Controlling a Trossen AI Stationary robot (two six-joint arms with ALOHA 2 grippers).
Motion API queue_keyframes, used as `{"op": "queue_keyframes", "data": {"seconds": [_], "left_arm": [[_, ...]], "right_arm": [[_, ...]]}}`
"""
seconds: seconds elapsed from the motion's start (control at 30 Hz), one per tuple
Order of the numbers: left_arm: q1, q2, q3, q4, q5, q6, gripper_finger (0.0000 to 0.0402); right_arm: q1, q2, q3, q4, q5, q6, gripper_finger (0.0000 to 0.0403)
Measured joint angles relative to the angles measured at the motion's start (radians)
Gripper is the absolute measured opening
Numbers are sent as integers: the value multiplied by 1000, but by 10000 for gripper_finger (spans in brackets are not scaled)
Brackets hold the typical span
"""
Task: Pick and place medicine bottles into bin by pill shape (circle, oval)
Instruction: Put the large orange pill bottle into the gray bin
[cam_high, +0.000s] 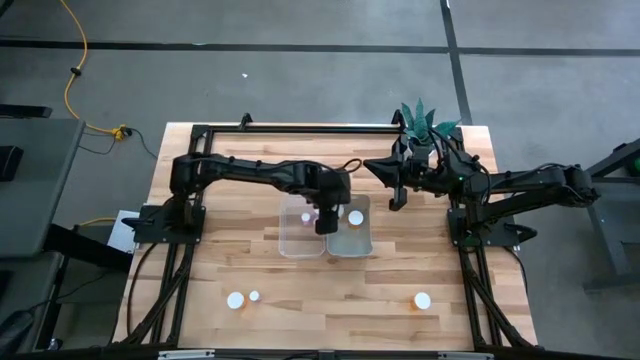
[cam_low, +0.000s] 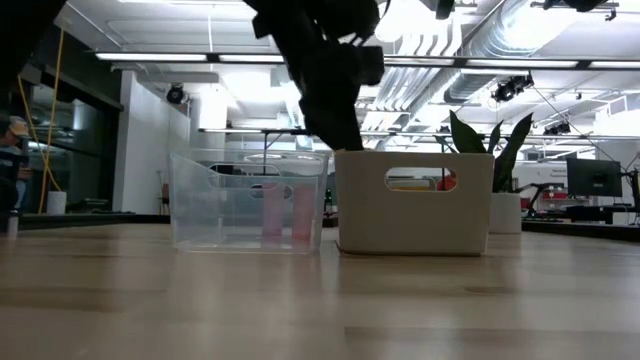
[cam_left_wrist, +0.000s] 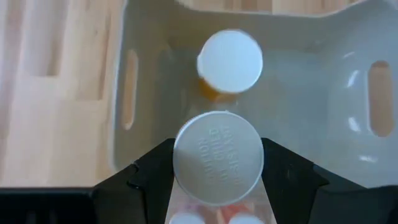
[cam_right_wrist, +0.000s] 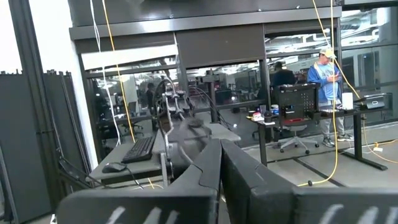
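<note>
My left gripper (cam_high: 325, 222) hangs over the two bins at the table's middle and is shut on a medicine bottle with a large white cap (cam_left_wrist: 217, 157). Below it stand a clear bin (cam_high: 300, 232) and a whitish bin (cam_high: 352, 240). One white-capped amber bottle (cam_left_wrist: 229, 61) stands upright on the whitish bin's floor. Two small caps (cam_left_wrist: 185, 219) show below the held bottle. Three bottles stand on the table near its front edge (cam_high: 235, 299), (cam_high: 254, 296), (cam_high: 422, 300). My right gripper (cam_high: 396, 197) waits shut and empty at the back right. My left gripper pinches the bottle between its two fingers (cam_left_wrist: 155, 177), one on each opposite side, just under the cap's rim (cam_left_wrist: 181, 171). The cap hides the bottle's body. The fingers point down from above. The bottle is upright, cap up, its lower end below the bins' rims.
A green plant (cam_high: 425, 120) in a white pot (cam_low: 505, 212) stands at the back right corner, close to my right arm. In the low view the clear bin (cam_low: 250, 210) holds pinkish bottles (cam_low: 272, 215). A person (cam_right_wrist: 324, 68) stands in the room beyond.
</note>
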Motion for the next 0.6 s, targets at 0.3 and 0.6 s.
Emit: {"op": "queue_keyframes", "data": {"seconds": [0.3,0.6], "left_arm": [[8,32,0,8,57,12,194],[8,32,0,15,37,34,221]], "right_arm": [[0,1,0,-4,0,0,0],[0,1,0,-8,0,0,0]]}}
